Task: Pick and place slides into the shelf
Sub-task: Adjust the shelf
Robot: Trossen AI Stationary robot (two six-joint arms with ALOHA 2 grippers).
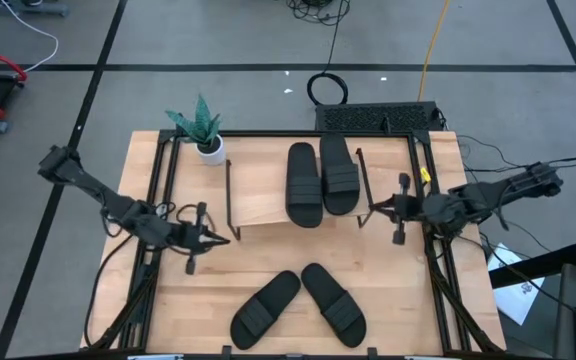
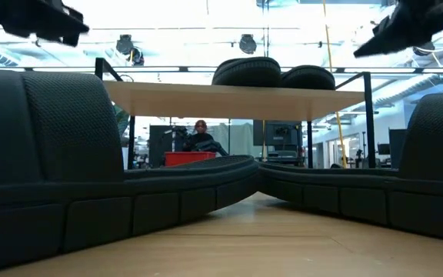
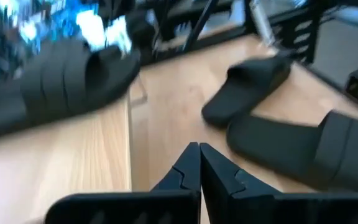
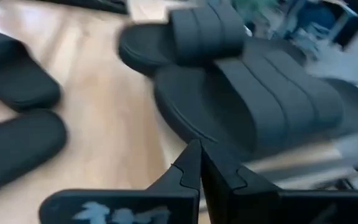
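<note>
We see two slides side by side on the shelf top board; two more lie on the table in front. The lower tier is hidden from above. Left gripper and right gripper flank the shelf, fingers pressed together, empty.

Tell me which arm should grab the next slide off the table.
Probably left. The left gripper, shut and empty, hovers nearest the left-hand slide on the table. The right gripper, also shut, sits by the shelf beside the two slides on top, farther from the left-hand loose slide.
</note>
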